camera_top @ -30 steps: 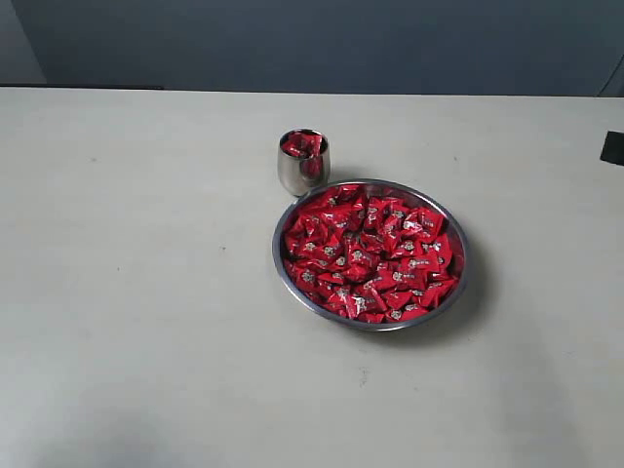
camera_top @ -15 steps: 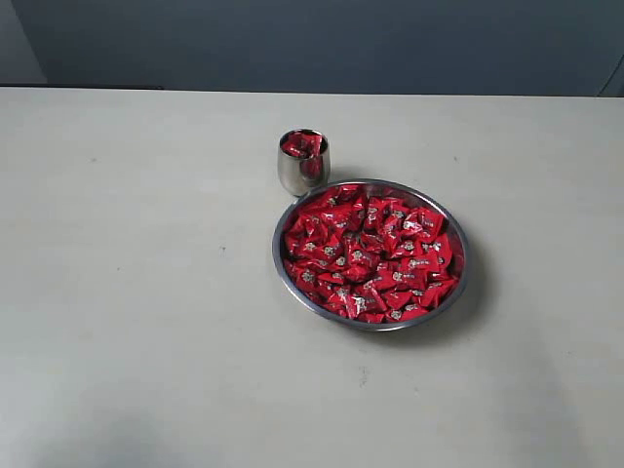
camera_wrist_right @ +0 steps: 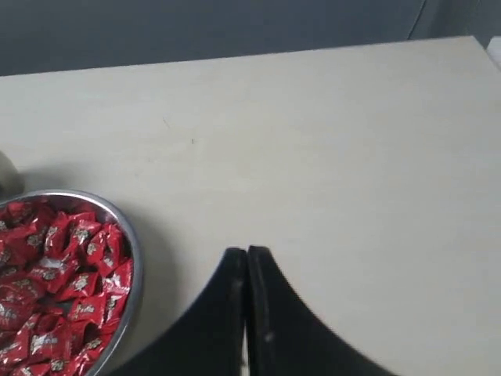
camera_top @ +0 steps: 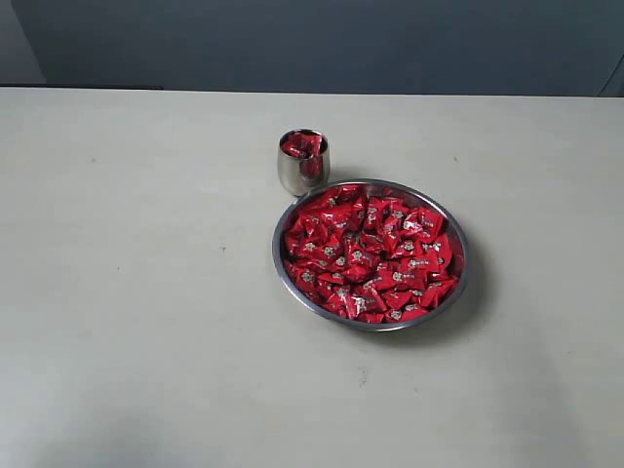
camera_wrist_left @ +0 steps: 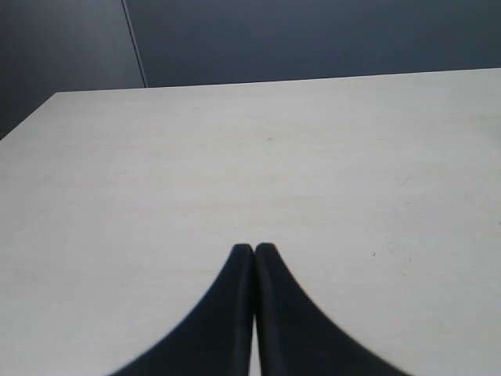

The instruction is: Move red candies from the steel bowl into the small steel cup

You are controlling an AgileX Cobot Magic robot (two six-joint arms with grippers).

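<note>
The steel bowl sits near the table's middle, heaped with red candies. Right behind it stands the small steel cup, with a few red candies showing at its mouth. Neither arm appears in the exterior view. In the left wrist view my left gripper is shut and empty over bare table. In the right wrist view my right gripper is shut with nothing in it, beside the steel bowl's rim and the red candies in it. A sliver of the cup shows at that frame's edge.
The pale table spreads wide on every side of the bowl and cup. A dark wall rises behind the far edge.
A dark object at the right edge of the exterior view one second ago has gone out of the frame. Bowl, cup and candies have not moved.
</note>
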